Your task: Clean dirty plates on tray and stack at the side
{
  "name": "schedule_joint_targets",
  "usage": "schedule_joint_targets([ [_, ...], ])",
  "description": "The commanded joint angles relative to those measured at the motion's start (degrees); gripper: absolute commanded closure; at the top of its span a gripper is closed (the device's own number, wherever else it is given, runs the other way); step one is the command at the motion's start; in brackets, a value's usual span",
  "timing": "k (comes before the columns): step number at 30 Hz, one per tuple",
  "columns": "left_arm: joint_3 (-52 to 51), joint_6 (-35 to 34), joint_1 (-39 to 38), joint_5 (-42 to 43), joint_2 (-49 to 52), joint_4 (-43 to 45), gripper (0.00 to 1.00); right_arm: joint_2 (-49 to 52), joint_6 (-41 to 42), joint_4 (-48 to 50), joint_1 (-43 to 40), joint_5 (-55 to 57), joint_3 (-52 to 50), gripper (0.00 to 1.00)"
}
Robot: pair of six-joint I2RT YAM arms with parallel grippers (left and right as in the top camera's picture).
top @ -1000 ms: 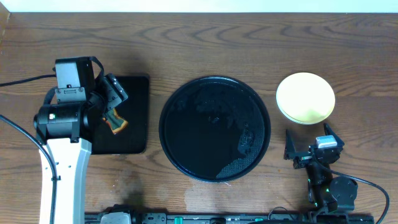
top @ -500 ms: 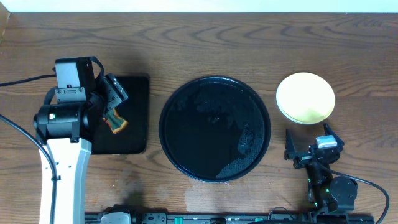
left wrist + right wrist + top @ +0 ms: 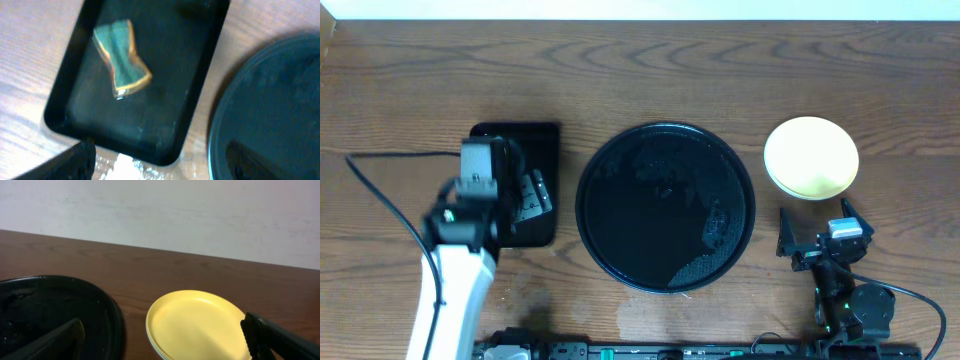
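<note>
A pale yellow plate point(image 3: 811, 157) rests on the wood table to the right of the round black tray point(image 3: 665, 205), with a paler rim showing under it point(image 3: 200, 325). The tray point(image 3: 50, 305) holds only wet streaks. My right gripper point(image 3: 817, 240) stands open just in front of the yellow plate, nothing between its fingers point(image 3: 280, 340). My left gripper point(image 3: 532, 193) hangs open over the right edge of the small rectangular tray point(image 3: 200, 90), holding nothing. A green and orange sponge point(image 3: 122, 59) lies loose in that tray.
The rectangular black tray point(image 3: 545, 140) sits left of the round tray point(image 3: 270, 110), with a narrow strip of wet, shiny wood point(image 3: 135, 170) between them. Cables trail at the table's left and front right.
My left arm has swung right and down over the rectangular tray, and now covers the sponge in the overhead view. The right arm and the yellow plate have not moved.
</note>
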Motion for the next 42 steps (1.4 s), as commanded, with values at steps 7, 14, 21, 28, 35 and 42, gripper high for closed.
schedule_joint_targets([
  [7,-26.97,3.1,-0.17,4.46,-17.35,26.6,0.16,-0.42,-0.57,-0.31,-0.57,0.48,-0.07,0.01],
  [14,-37.99,3.3,-0.17,4.42,-27.58,37.29,0.16,-0.42,-0.57,-0.31,-0.57,0.48,-0.07,0.01],
  [21,-45.42,3.3,-0.17,4.44,-38.88,40.19,0.16,-0.42,-0.57,-0.31,-0.57,0.48,-0.07,0.01],
  [28,-50.38,3.3,-0.17,4.44,-50.58,40.17,0.16,-0.42,-0.57,-0.31,-0.57,0.48,-0.07,0.01],
  [35,-52.98,5.11,-0.13,4.42,-58.27,42.05,0.16,-0.42,-0.57,-0.31,-0.57,0.48,-0.07,0.01],
  [42,-52.98,8.9,-0.02,4.09,-63.06,42.73,0.16,-0.42,-0.57,-0.31,-0.57,0.48,-0.07,0.01],
])
